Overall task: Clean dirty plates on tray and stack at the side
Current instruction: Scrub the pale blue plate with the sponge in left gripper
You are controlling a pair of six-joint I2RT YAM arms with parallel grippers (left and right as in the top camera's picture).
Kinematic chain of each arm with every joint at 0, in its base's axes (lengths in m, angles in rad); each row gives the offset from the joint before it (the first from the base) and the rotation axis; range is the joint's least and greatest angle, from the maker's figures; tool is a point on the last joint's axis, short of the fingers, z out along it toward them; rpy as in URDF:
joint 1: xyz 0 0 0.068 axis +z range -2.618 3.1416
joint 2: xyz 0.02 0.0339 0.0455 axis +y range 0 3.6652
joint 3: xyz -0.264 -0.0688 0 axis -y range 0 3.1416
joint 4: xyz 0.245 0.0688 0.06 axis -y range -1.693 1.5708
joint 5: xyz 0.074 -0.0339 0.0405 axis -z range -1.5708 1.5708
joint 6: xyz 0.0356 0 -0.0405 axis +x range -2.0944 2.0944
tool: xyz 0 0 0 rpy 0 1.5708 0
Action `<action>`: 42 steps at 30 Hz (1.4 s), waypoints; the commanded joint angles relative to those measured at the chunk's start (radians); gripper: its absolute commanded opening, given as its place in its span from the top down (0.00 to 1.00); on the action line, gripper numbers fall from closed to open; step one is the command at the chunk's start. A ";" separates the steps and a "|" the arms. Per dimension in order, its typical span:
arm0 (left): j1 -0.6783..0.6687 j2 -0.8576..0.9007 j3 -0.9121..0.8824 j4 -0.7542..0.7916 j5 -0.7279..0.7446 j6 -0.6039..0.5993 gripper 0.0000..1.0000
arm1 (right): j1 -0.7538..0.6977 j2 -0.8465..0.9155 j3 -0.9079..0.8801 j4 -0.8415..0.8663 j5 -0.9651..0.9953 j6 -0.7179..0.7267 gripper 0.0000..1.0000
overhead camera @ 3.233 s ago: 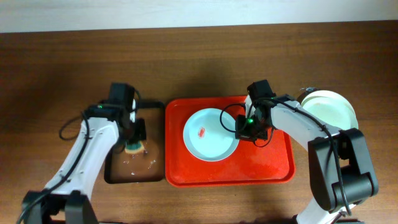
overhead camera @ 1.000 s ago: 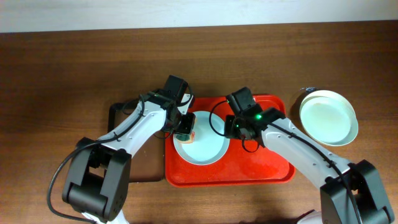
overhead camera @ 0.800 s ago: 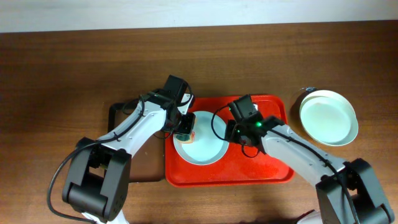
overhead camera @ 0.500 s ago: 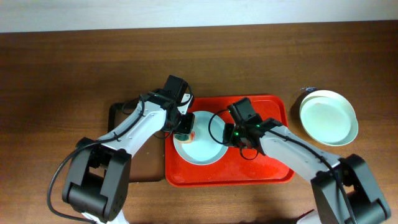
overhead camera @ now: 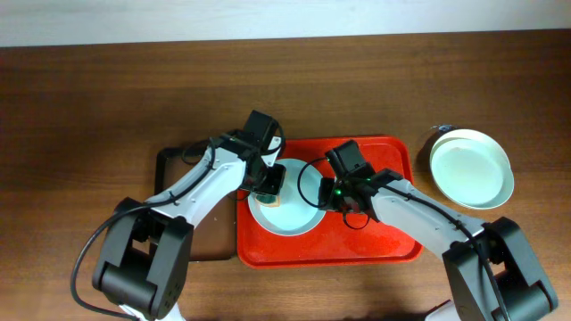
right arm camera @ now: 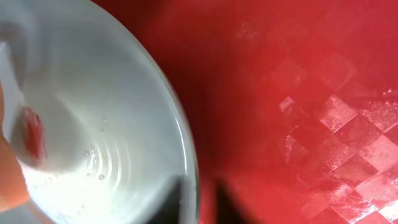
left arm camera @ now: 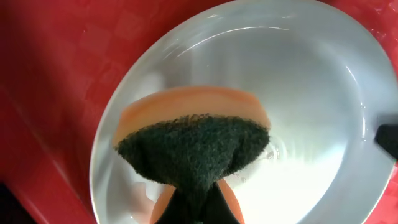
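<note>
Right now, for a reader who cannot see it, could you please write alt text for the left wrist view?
An orange sponge with a dark green scouring face, pinched in the left end effector, hangs over a pale blue plate. The plate lies on the red tray.

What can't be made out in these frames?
Overhead: the left gripper and sponge cover part of the pale blue plate.
Right wrist: the right gripper is blurred and cut by the bottom edge; grip on the rim unclear.
Overhead: the pale green plate hides whatever is stacked beneath.

Robot lab, likely — two robot arms [overhead camera: 419,212] at a wooden table [overhead camera: 89,98].
</note>
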 commanded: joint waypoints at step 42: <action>0.037 -0.002 0.064 -0.074 0.072 0.019 1.00 | 0.001 0.009 -0.005 0.036 -0.066 -0.116 0.96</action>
